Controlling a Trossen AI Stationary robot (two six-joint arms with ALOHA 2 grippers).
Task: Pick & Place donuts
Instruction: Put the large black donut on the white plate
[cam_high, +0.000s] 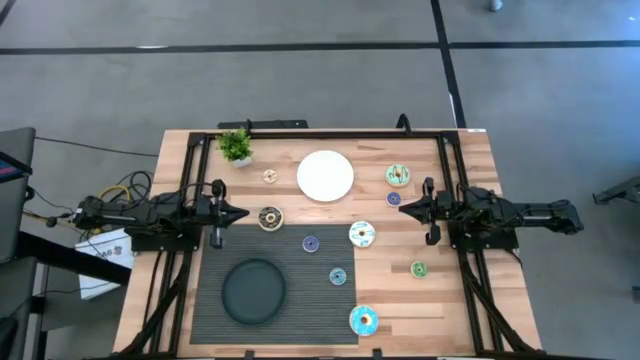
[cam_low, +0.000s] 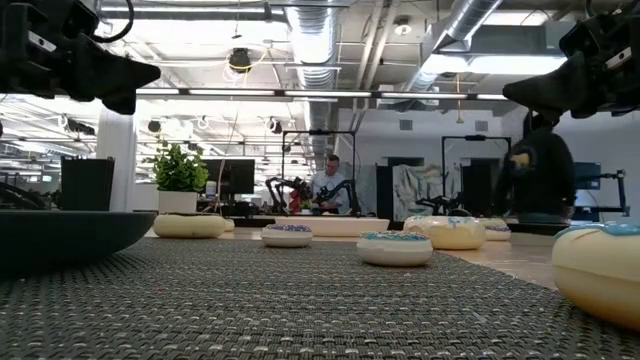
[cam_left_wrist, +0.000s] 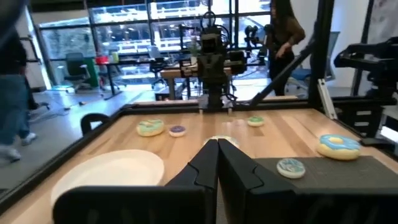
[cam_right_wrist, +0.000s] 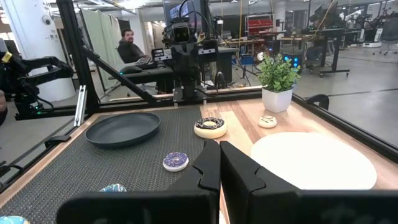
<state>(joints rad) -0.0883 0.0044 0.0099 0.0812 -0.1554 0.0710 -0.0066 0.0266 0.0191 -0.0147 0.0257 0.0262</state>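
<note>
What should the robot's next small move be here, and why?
Probably open the left gripper and move it toward the chocolate donut. Both grippers are shut and hold nothing, every donut lies loose on the table, and the white plate and black dish are both empty. That donut sits nearest the left gripper; the right gripper waits opposite.

White plate (cam_high: 325, 175), black dish (cam_high: 253, 291), potted plant (cam_high: 236, 147).
</note>
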